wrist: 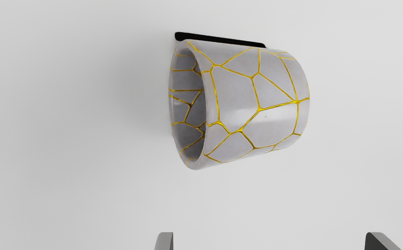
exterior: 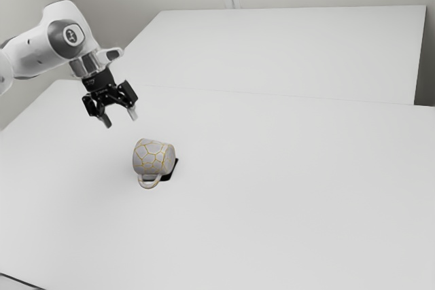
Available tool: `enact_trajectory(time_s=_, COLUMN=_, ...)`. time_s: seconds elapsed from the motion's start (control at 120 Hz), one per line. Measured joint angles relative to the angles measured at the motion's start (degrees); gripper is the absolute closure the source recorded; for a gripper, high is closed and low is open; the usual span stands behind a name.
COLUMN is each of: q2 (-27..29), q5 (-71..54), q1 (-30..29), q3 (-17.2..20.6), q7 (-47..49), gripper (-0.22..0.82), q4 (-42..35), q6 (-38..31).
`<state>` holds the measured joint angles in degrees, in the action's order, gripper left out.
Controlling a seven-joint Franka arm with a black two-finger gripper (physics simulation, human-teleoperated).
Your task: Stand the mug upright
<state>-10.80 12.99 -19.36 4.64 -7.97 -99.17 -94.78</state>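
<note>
High over the table, my gripper (exterior: 119,119) stands open with nothing between its fingers, up and toward the exterior view's left from the mug. The mug (exterior: 153,157), pale grey with gold crack lines, lies on its side on the table, its handle showing at its near lower side. In the wrist view the gripper (wrist: 269,241) has its fingertips wide apart, and the mug (wrist: 243,104) lies ahead of them, untouched, with its hollow mouth in sight. The handle is hidden there.
A thin flat black object (exterior: 175,170) lies on the white table (exterior: 285,202) right against or partly under the mug; I cannot tell which. Behind stands another white surface (exterior: 285,49), with pale walls beyond.
</note>
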Motion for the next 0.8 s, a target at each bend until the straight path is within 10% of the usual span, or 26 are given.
enact_trajectory(time_s=0.8, q2=-7.1, q5=15.8, q1=-3.0, q3=0.3, q7=-13.8, gripper=0.0, q4=-8.1, q6=-12.9)
